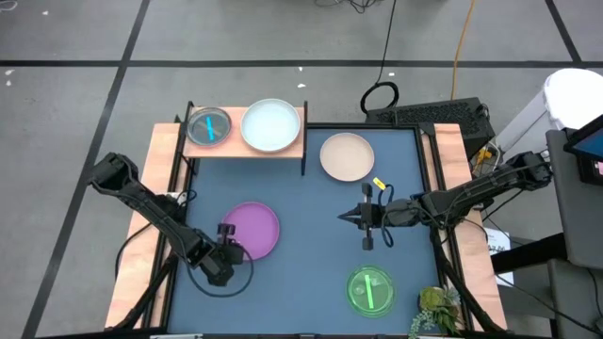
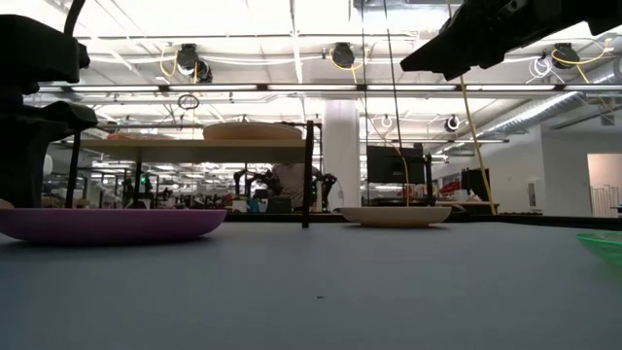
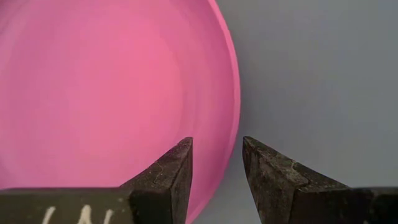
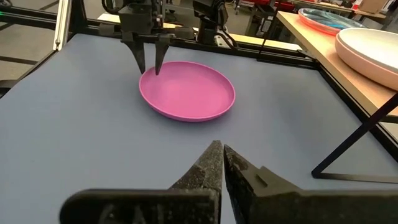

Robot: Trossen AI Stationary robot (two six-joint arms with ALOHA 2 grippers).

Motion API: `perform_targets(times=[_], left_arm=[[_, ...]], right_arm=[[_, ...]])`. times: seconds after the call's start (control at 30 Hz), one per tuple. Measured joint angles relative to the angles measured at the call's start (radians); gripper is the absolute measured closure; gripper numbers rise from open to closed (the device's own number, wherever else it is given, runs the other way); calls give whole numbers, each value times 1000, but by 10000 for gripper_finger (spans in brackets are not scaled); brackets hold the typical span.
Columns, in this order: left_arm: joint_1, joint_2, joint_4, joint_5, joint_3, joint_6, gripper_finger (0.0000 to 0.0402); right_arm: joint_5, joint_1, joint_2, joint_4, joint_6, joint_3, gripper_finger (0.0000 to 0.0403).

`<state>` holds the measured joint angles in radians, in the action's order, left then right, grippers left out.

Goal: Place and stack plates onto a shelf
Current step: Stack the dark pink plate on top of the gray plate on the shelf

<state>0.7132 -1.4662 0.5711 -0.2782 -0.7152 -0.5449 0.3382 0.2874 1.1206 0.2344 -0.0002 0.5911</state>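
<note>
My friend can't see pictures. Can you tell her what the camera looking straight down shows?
From above, the left end effector hangs open at the near edge of a purple plate on the blue-grey table. The right end effector, shut, waits mid-table between a cream plate and a green plate. On the wooden shelf sit a cyan plate and a white plate.

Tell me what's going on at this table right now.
The left gripper hangs open over the rim of the purple plate on the table, one finger on each side, not yet gripping. The right gripper waits shut above mid-table. The shelf already holds a cyan plate and a pale white plate. The cream plate and green plate lie on the table.
</note>
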Motion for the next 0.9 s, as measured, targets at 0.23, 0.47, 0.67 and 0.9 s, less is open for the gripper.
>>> perform_targets(times=[0.23, 0.47, 0.67, 0.9], left_arm=[[0, 0, 4, 20, 34, 12, 314], [0, 0, -18, 4, 34, 111, 382], [0, 0, -19, 1, -3, 208, 391], [0, 0, -24, 23, -84, 357, 391]], right_arm=[[0, 0, 0, 0, 0, 0, 403], [0, 0, 1, 1, 0, 0, 403], [-2, 0, 41, 76, -12, 0, 403], [-104, 0, 103, 148, -43, 0, 403]])
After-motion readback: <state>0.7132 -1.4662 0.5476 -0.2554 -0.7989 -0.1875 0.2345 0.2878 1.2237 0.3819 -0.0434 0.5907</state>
